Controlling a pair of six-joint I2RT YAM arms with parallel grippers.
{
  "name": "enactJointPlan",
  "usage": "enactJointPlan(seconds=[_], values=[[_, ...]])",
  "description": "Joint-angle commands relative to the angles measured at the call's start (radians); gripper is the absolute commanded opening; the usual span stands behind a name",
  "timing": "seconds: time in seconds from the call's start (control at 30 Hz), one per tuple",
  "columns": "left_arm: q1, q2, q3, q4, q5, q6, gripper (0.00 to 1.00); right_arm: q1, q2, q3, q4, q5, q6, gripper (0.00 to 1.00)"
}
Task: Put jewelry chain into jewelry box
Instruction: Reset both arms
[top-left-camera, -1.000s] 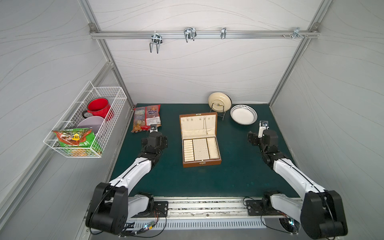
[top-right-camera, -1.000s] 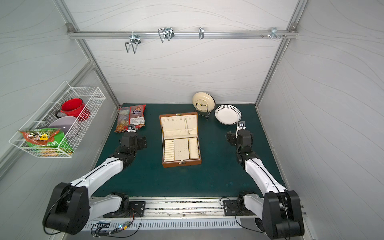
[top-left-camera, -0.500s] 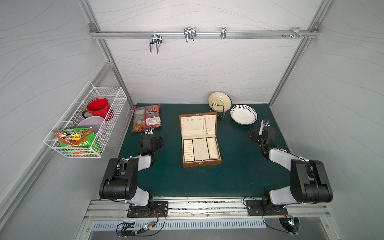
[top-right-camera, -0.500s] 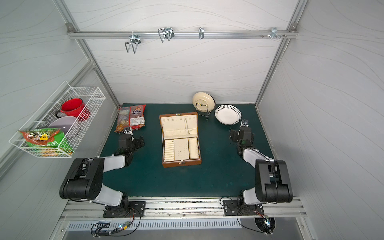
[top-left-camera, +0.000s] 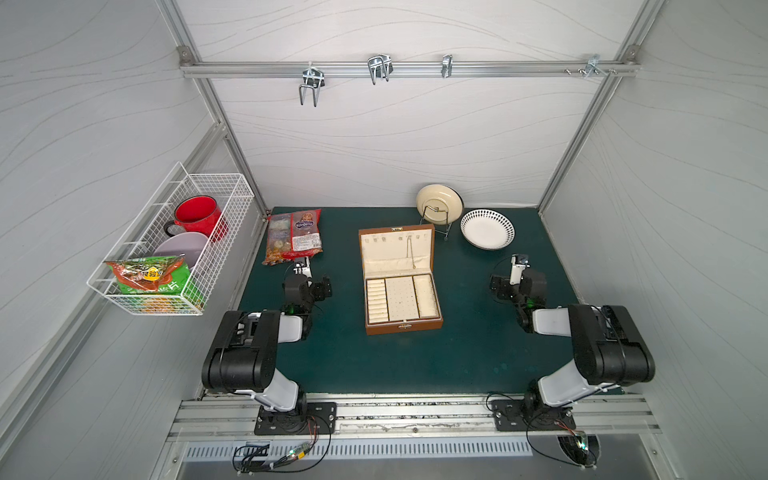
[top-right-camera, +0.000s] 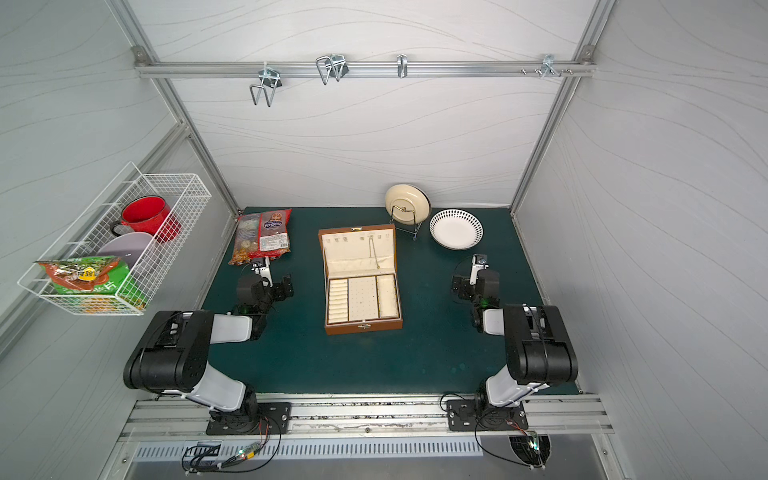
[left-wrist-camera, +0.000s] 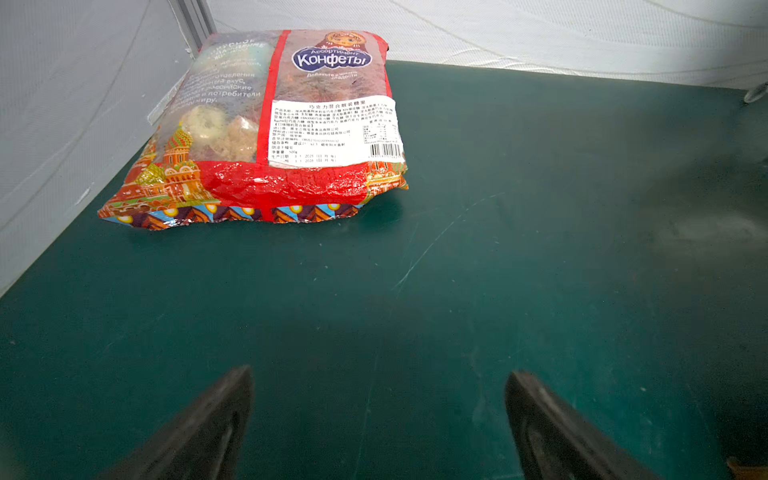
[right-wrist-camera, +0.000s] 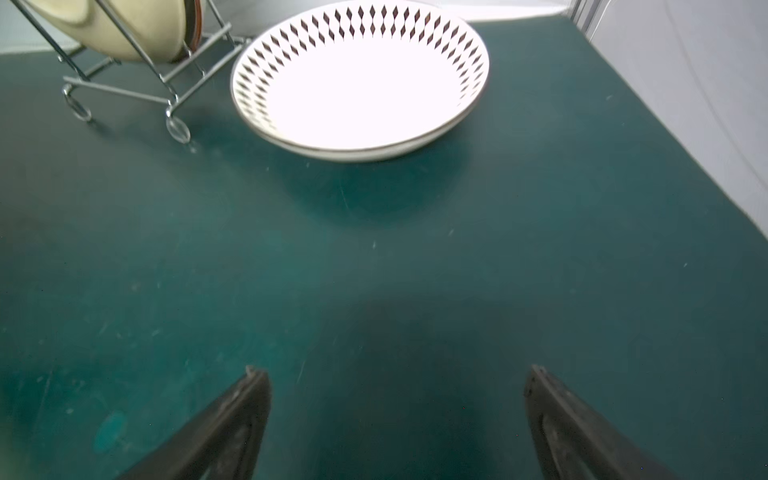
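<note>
jewelry chain (top-left-camera: 410, 252) on a hook inside open jewelry box (top-left-camera: 402, 327)

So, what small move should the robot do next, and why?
Probably none on the chain: keep both arms parked. In both top views the jewelry chain already hangs inside the open lid of the jewelry box. The left gripper and right gripper are open and empty, low over the green mat on either side of the box. The task looks done.
</note>
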Motion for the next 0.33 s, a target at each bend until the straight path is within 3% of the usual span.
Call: enactJointPlan(seconds=[0.0, 0.3], values=[[0.002, 0.0, 0.025, 0.06, 0.012, 0.012, 1.0, -0.006, -0.002, 0.009, 0.048, -0.029, -0.008, 0.99], [0.0, -0.001, 0.027, 0.058, 0.011, 0.015, 1.0, -0.01, -0.001, 0.012, 0.044, -0.04, -0.007, 0.99]])
